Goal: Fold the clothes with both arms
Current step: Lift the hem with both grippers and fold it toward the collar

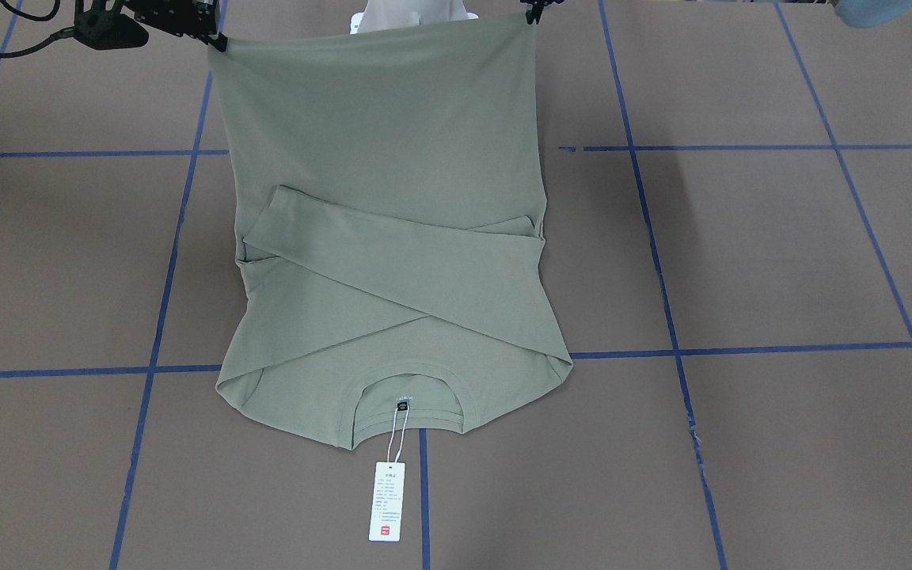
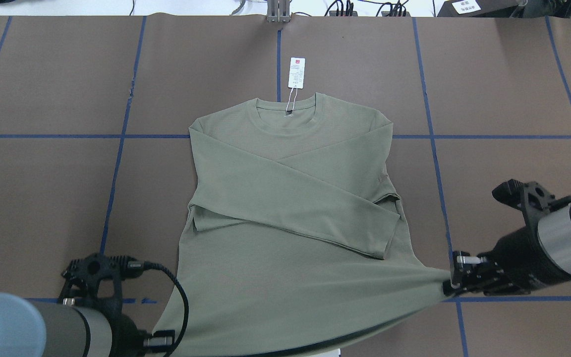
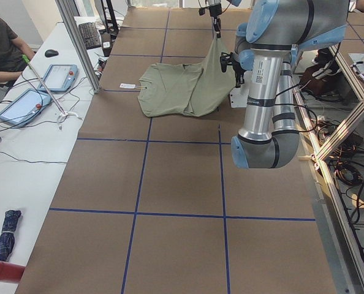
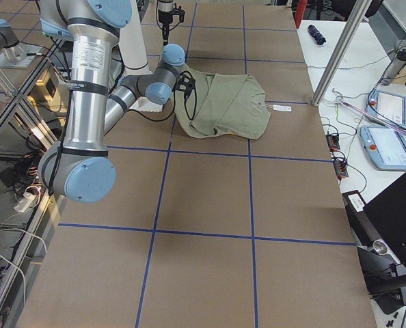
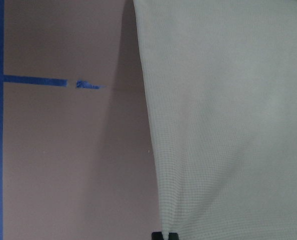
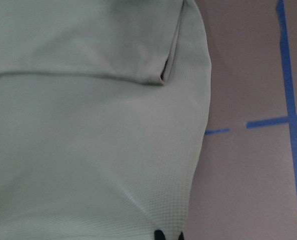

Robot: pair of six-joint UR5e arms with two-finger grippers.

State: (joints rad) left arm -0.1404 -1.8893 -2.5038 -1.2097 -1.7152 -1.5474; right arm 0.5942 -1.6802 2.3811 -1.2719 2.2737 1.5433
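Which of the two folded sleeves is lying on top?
The sleeve whose cuff points toward the right gripper; its outline runs unbroken, while the other sleeve slips under it.

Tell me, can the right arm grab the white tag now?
Probably not as things stand. The right arm has its jaws shut on the shirt's raised bottom corner. The tag lies flat beyond the collar, far from them. Nothing covers it, but the arm would have to let go first.

Illegibly small print on the hang tag (image 1: 387, 501) of the shirt (image 1: 377, 119)
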